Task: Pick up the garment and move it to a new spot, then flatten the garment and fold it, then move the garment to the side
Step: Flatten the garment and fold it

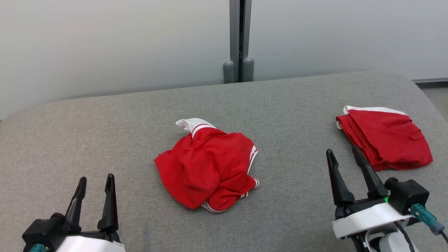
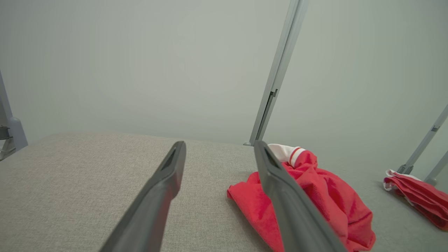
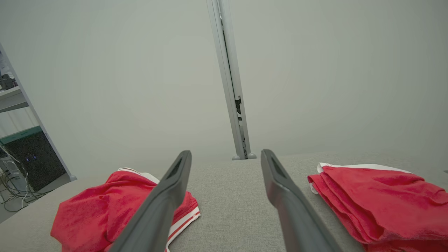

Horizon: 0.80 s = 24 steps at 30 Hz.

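- The crumpled garment, red with white-striped trim and a white band poking out at its top, lies in a heap at the middle of the head view on the grey fabric-covered surface.
- A folded garment of the same red, with a white edge along its upper side, lies at the right of the frame, well apart from the heap.
- The left end effector sits at the lower left of the head view. Its two dark prongs are spread apart with nothing between them, well clear of the heap.
- The right end effector sits at the lower right, also spread and empty. Its tips are near the folded garment's lower left edge.
- In the left wrist view the fingers frame bare surface. The heap lies at the lower right of that frame, partly behind the right-hand finger.
- In the right wrist view the fingers also frame bare surface, with the heap at the lower left and the folded garment at the lower right.
- Behind the surface, pale wall panels meet at a grey post at the top centre of the head view.
- A dark box with loose cables beside it stands at the left edge of the right wrist view.
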Motion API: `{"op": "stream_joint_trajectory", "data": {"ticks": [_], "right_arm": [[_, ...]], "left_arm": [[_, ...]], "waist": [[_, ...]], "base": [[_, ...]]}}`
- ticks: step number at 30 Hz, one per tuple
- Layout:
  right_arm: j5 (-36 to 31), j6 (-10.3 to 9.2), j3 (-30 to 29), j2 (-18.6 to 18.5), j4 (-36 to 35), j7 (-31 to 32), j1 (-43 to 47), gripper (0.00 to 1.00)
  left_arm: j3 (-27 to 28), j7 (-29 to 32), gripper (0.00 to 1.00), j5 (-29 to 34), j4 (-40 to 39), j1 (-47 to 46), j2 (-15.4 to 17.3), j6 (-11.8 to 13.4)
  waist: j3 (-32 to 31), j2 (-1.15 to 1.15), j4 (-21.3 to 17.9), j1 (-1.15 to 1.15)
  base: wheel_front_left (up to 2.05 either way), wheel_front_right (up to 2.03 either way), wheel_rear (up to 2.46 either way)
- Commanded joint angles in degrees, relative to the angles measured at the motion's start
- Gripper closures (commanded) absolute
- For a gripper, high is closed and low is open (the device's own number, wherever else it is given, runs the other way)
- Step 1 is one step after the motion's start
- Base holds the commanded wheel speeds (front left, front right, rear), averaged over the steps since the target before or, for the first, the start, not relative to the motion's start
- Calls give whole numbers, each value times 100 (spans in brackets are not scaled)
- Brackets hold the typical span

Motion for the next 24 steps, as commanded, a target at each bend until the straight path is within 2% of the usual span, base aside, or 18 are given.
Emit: {"op": "stream_joint_trajectory", "data": {"ticks": [1, 6, 11, 15, 19, 24], "right_arm": [[-28, 1, 26, -21, 17, -28, -48, 0], [63, 1, 458, -127, 269, 169, -151, 0], [603, 1, 1444, -435, 820, 1369, -477, 0], [992, 1, 1981, -540, 1113, 1946, -769, 0], [1212, 1, 2315, -573, 1303, 2130, -1038, 0], [1218, 1, 2420, -557, 1675, 2021, -1320, 0]], "left_arm": [[44, -24, 0, 32, 22, -28, 8, -34], [60, -25, 0, 88, 42, -46, -57, -100], [33, -25, 0, 97, 76, -121, -98, -166], [14, -25, 0, 68, 143, -198, -130, -228], [43, -25, 0, 37, 247, -286, -163, -300], [82, -25, 0, 24, 383, -402, -191, -413]], "waist": [[-4, 0, 1, 0], [1, 0, 45, 0], [90, 0, 240, 0], [217, 0, 492, 0], [328, 0, 754, 0], [436, 0, 1031, 0]], "base": [[0, 0, 0], [0, 0, 0], [0, 0, 0], [0, 0, 0], [0, 0, 0], [0, 0, 0]]}}
